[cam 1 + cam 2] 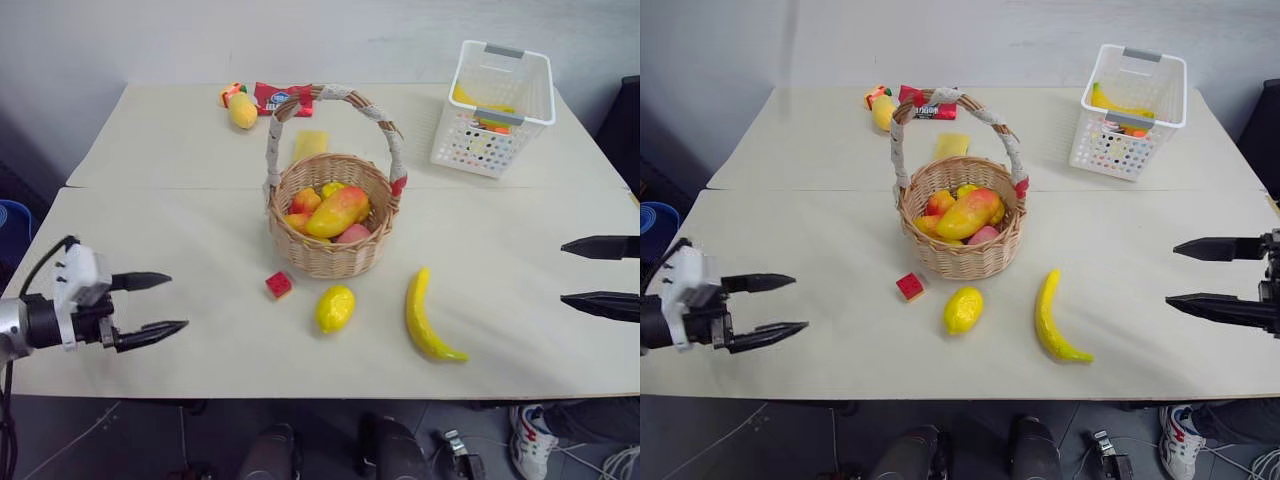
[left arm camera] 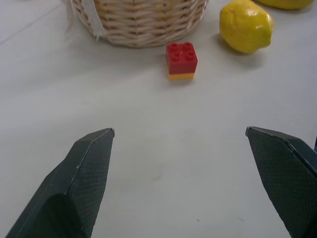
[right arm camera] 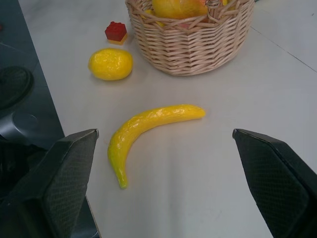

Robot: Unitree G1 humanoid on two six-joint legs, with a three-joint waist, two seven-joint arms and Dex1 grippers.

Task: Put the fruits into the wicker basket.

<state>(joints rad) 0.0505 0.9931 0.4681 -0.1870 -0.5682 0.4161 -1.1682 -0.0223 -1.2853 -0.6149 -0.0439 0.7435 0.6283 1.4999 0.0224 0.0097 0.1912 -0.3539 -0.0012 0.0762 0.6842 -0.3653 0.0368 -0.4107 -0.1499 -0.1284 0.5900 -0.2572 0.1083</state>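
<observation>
The wicker basket [image 1: 335, 255] stands mid-table with its wrapped handle arching over it, and several fruits lie inside. Just in front of it on the table lie a yellow lemon [image 1: 335, 308] and, to its right, a curved yellow banana [image 1: 427, 317]. My left gripper [image 1: 168, 303] hovers open at the table's near left, pointing toward the lemon, empty. My right gripper [image 1: 572, 273] is open at the right edge, pointing left toward the banana, empty. The right wrist view shows the banana [image 3: 148, 130] between its fingers; the left wrist view shows the lemon [image 2: 246, 26].
A small red and yellow toy brick [image 1: 279, 285] sits left of the lemon. A white perforated plastic basket [image 1: 493, 108] stands at the back right. A pale yellow sponge [image 1: 311, 143] lies behind the wicker basket, and a toy fruit [image 1: 242, 109] and a red packet [image 1: 282, 97] rest at the back.
</observation>
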